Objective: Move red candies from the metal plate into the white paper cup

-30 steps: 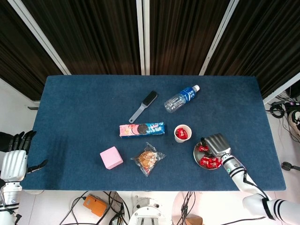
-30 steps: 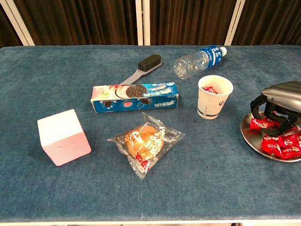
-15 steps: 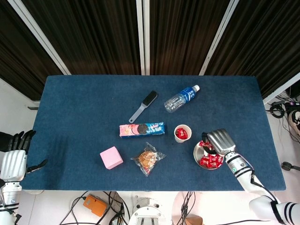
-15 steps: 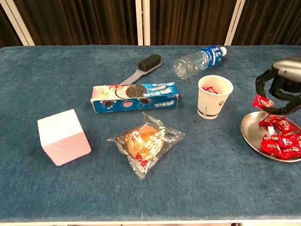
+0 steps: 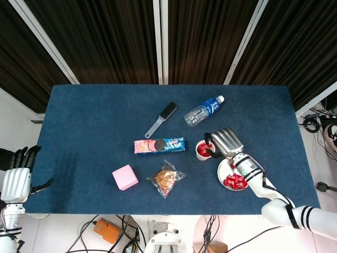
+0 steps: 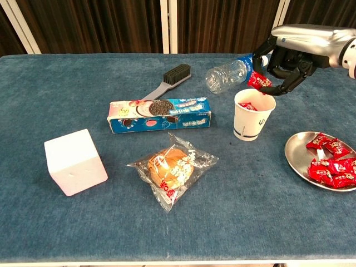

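Note:
My right hand [image 6: 295, 51] [image 5: 225, 142] hovers just above the white paper cup [image 6: 253, 114] [image 5: 203, 151] and pinches a red candy [image 6: 259, 81] over its rim. Red candy lies inside the cup too. To the right sits the metal plate [image 6: 297, 160] [image 5: 222, 172] with several red candies [image 6: 331, 163] [image 5: 235, 182] on it. My left hand [image 5: 17, 177] hangs open off the table's left edge, far from everything, seen only in the head view.
A plastic bottle [image 6: 229, 72] lies just behind the cup. A cookie box [image 6: 160, 114], a brush [image 6: 168, 79], a wrapped pastry [image 6: 172, 167] and a pink cube [image 6: 74, 161] lie left of the cup.
My right hand lifted a red candy off the plate and carried it left and up, from the plate to above the cup. The left hand stayed put.

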Controlling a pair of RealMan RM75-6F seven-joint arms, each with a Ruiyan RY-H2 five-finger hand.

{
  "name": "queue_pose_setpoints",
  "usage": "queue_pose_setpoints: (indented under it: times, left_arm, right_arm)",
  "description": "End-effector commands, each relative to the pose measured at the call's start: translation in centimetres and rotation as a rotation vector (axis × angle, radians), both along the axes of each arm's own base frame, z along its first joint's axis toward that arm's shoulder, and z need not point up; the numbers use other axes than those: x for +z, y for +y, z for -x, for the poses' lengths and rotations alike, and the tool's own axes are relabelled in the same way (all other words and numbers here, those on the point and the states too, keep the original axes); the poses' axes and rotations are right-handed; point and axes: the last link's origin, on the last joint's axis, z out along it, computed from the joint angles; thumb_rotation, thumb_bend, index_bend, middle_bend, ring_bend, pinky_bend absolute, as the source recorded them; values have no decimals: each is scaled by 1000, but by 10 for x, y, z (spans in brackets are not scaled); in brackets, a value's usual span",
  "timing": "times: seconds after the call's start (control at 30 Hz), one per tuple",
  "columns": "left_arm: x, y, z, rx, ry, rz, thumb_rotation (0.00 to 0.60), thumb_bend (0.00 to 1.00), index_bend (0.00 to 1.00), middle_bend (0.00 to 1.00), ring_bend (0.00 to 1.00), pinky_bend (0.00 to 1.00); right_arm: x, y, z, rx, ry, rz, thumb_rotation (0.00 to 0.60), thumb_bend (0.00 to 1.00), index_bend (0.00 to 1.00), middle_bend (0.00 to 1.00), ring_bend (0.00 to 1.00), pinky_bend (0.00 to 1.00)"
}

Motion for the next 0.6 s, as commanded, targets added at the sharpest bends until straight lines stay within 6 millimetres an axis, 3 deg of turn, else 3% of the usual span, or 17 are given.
queue_pose_setpoints:
  times: [0.03, 0.43, 0.6]
  left_arm:
    - [0, 0, 0, 0, -2, 2, 600, 20, 90, 87, 0, 0]
    - [-1, 2, -2, -8, -4, -1, 600, 20, 90, 87, 0, 0]
    - [0, 2, -2, -8, -3, -3, 600, 20, 90, 87, 0, 0]
  right_arm:
    - [-5, -2, 0, -2, 8, -10, 600, 501, 623, 941, 1000, 1000]
    - [-8, -3, 7, -4, 18, -12, 600, 501, 482, 941, 1000, 1000]
    - [10, 7, 19, -3, 7, 41, 600, 501, 476, 941, 1000, 1000]
